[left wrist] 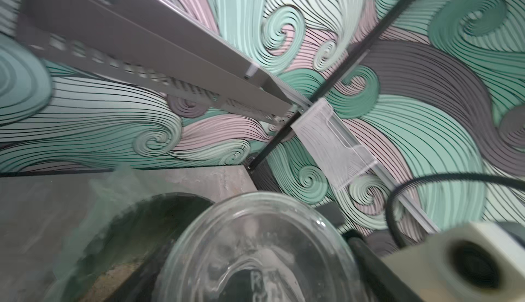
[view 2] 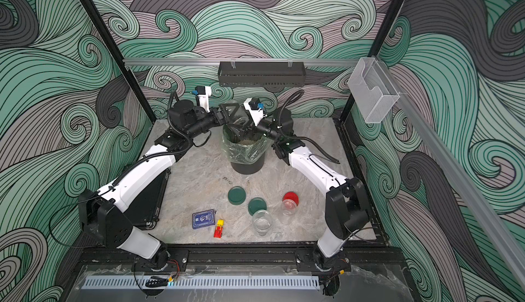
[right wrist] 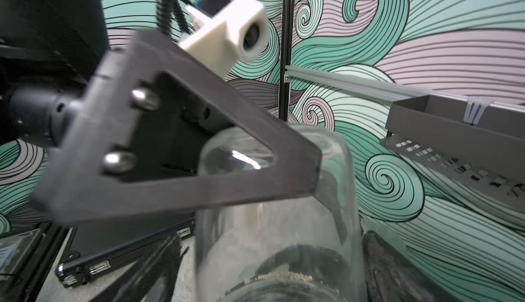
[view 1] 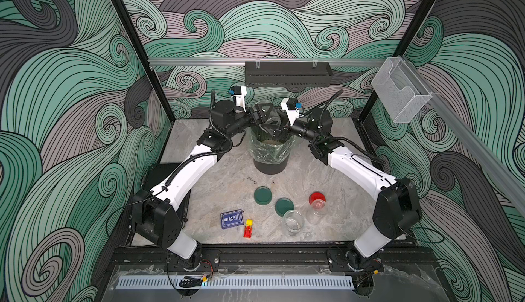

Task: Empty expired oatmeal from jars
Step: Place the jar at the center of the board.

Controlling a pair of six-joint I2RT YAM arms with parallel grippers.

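Both arms met over the black bin (view 1: pixel 270 167), which stood toward the back of the marbled table (view 1: pixel 216 181) with a clear liner (view 1: pixel 257 150) folded over its rim.

The left gripper (view 1: pixel 267 117) had its jaws closed on the held jar (right wrist: pixel 272 229) near the base end. In the right wrist view one triangular finger lay flat across the glass. The jar was clear and lidless, tipped mouth-down over the bin opening.

The right gripper (view 1: pixel 277 132) reached in from the opposite side, lower on the same jar. Its fingers stood either side of the glass, and a strip of tabletop showed between one finger and the jar wall, so I noted it as parted and not gripping. The view was blurred, and contact at the far finger could not be judged.

The oatmeal (view 1: pixel 270 143) lay as a pale tan heap in the bottom of the liner, under the jar mouth.

At the front of the table the front jar (view 1: pixel 293 222) stood upright and open just beside a green lid (view 1: pixel 284 206). The second jar (view 1: pixel 316 210) stood likewise just beside the red lid (view 1: pixel 316 197). The other green lid (view 1: pixel 262 195) lay nearer the bin. A blue card box (view 1: pixel 232 219) and a toy car (view 1: pixel 248 228) lay near the front edge.
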